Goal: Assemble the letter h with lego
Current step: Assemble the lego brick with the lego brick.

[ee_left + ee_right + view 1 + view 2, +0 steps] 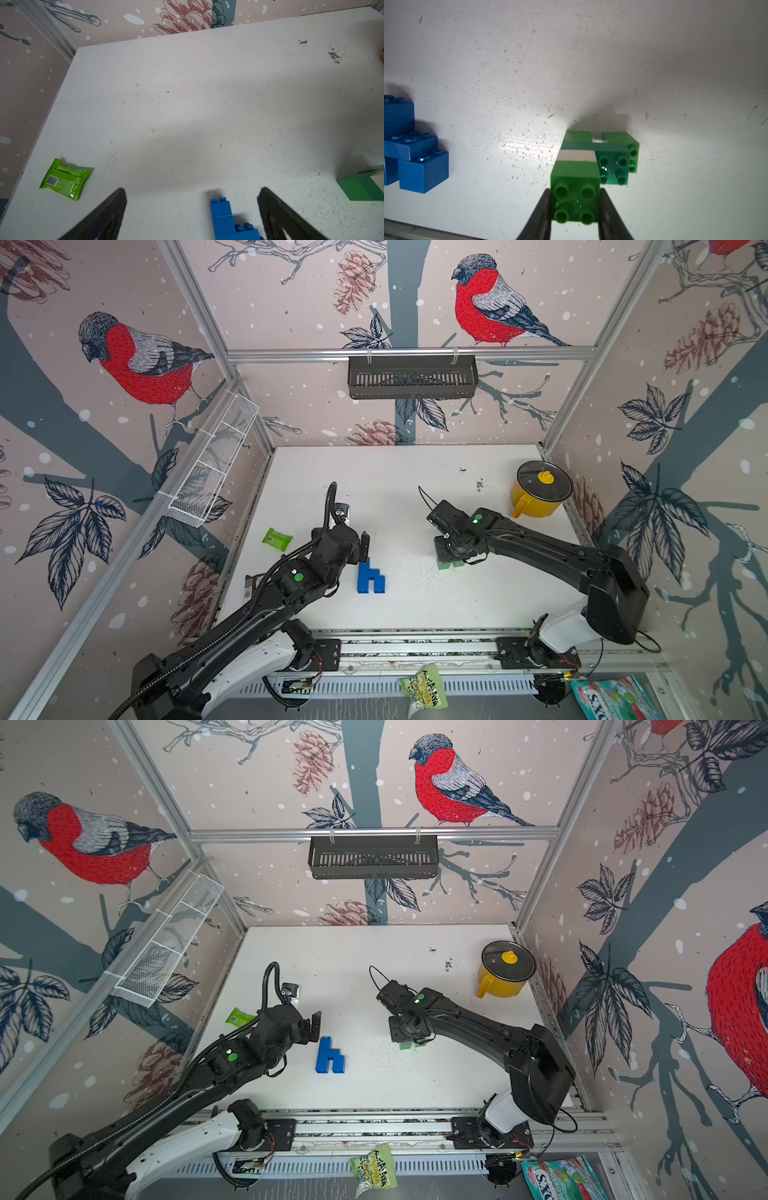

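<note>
Right gripper [575,190]: squeezed tight on the light green brick [576,174], one finger on each smooth side.
Left gripper [192,189]: fingers wide apart, holding nothing, hanging by the top end of the blue h [364,578].
Where the lego is: the blue h lies flat near the middle of the desk [415,497]. The green lego [444,565] sits a bit to its right, mostly hidden under the right gripper in both top views.
Green build: two light green legs [577,136], a dark green long brick [612,166] across them, then a white brick [577,155], then the held brick right against the white one. It looks like a second h, nearly done.
Step now: my guess is pushing the last brick on tight.
How to do it well: push straight onto the studs, so they go in evenly. Twisting could bend the row or snap it apart. Let go only when no gap shows. Open slowly, so the build is not dragged along.
Lego feel: hard, shiny plastic, boxy, with round studs. The smooth sides could slip.
Desk feel: white, flat and scratched, with dark crumbs.
Not lego: a crinkly green packet [277,538] and a round yellow pot [536,502].
</note>
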Tool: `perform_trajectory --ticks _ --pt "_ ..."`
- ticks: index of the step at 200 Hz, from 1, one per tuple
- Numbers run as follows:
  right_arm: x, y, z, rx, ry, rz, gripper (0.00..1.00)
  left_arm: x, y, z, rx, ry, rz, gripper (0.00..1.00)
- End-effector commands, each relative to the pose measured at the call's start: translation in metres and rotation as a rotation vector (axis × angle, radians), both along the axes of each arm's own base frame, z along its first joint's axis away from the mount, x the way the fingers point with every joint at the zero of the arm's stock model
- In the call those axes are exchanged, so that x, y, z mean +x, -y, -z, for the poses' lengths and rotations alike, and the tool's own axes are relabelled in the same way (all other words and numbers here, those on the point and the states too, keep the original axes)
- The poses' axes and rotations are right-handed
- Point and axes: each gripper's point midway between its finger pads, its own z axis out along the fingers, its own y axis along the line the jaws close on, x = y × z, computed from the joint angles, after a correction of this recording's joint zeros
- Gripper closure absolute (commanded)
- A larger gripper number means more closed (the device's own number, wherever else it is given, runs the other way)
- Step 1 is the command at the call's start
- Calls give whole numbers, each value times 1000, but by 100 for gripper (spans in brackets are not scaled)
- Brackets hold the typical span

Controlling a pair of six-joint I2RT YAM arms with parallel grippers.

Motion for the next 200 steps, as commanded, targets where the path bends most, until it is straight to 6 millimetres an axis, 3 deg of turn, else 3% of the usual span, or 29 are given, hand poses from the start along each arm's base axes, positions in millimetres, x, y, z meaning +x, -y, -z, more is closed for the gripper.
perform_trajectory --ticks 1,140,200 --pt "-6 6 7 -25 -33 6 84 1 0 -2 -11 7 -8 1" --pt "-20 16 28 -119 -126 -22 79 1 1 -1 -13 4 -4 2" --pt "-11 -4 0 -59 -58 -27 60 1 2 -1 -11 1 0 2"
